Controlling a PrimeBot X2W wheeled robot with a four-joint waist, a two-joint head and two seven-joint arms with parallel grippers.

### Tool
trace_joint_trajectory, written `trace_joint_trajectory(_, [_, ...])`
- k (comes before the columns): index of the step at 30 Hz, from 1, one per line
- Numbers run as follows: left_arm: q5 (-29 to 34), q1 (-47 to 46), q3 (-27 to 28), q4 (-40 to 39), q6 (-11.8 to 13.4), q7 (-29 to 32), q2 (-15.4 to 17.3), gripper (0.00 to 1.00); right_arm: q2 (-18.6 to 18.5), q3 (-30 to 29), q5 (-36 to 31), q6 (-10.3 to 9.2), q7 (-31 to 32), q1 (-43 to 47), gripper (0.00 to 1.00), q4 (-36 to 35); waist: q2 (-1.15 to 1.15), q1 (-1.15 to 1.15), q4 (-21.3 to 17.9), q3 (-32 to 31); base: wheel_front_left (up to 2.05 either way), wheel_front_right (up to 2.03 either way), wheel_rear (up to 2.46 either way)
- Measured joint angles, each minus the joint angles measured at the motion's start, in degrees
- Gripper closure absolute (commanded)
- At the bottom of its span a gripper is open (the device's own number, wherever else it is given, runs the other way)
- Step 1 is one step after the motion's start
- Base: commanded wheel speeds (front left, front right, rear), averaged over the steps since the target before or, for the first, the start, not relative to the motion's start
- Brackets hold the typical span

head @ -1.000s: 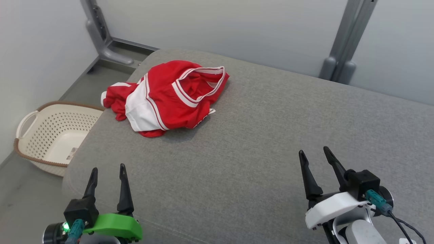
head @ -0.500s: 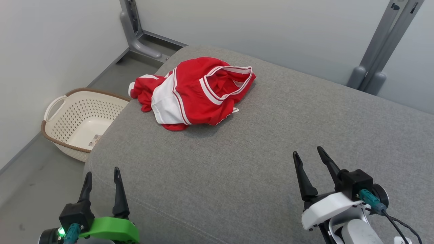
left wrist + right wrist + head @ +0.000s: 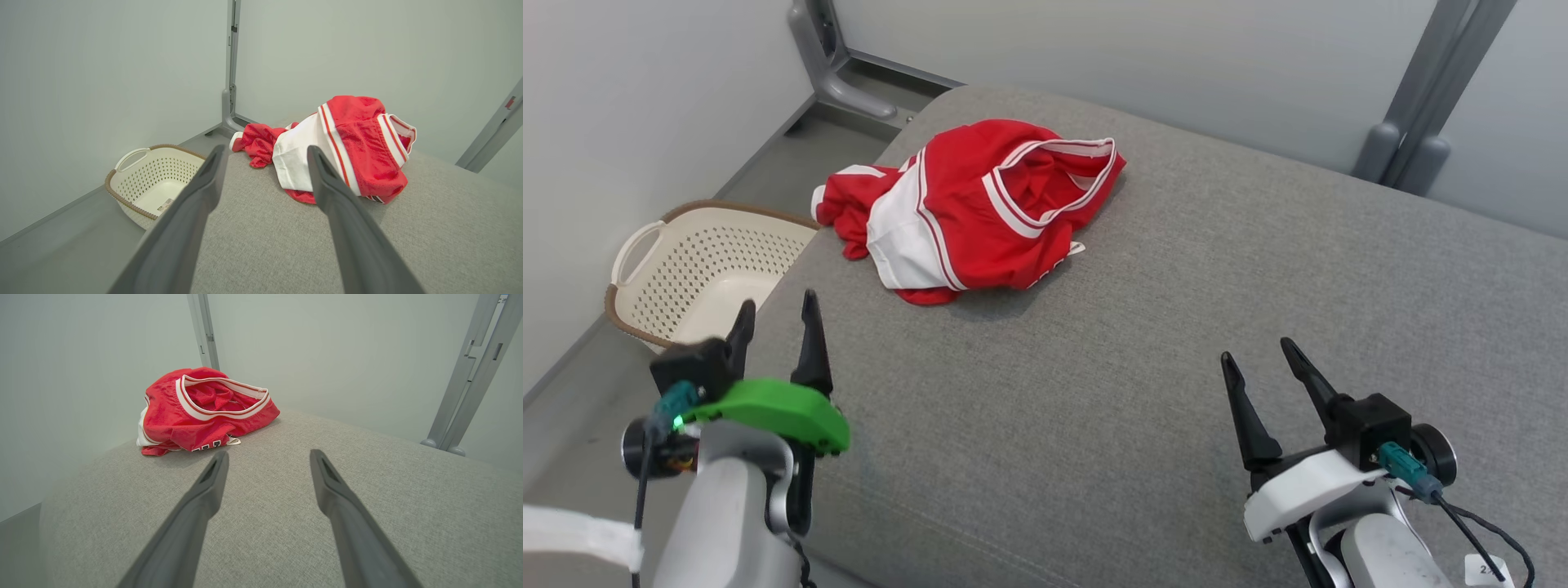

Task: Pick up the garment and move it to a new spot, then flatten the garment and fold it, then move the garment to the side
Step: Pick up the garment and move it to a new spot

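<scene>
Crumpled at the far left of the grey cushion [image 3: 1160, 351]: red-and-white garment [image 3: 980, 216], near a cream basket [image 3: 645, 245] on the floor. Near left, left gripper [image 3: 777, 302], fingers parted, empty. Near right, right gripper [image 3: 1256, 351], likewise spread, holding nothing.

One red-and-white garment [image 3: 980, 216], one cream basket [image 3: 698, 257], one grey cushion [image 3: 1143, 327]; two grippers: left gripper [image 3: 778, 300], right gripper [image 3: 1256, 350].

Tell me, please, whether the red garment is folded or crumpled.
Crumpled: the garment lies bunched in a heap on the grey surface, its striped opening gaping.
</scene>
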Motion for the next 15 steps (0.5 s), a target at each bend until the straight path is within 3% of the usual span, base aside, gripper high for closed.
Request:
trace_joint_trajectory(8, [-4.86,-18.57,1.10,13.46,-2.63,7.50,1.21,0.00,0.02,1.54,-3.13,0.01,2.64,-2.11,0.00,-2.44,0.00,0.00,-3.19,4.80,0.00,0.00,0.00])
trace_joint_trajectory(15, [-12.72,-28.25,4.78,21.24,-4.43,13.22,5.27,0.00,0.01,1.68,-5.47,0.03,4.30,-4.11,0.00,-6.38,0.00,0.00,-8.90,10.63,0.00,0.00,0.00])
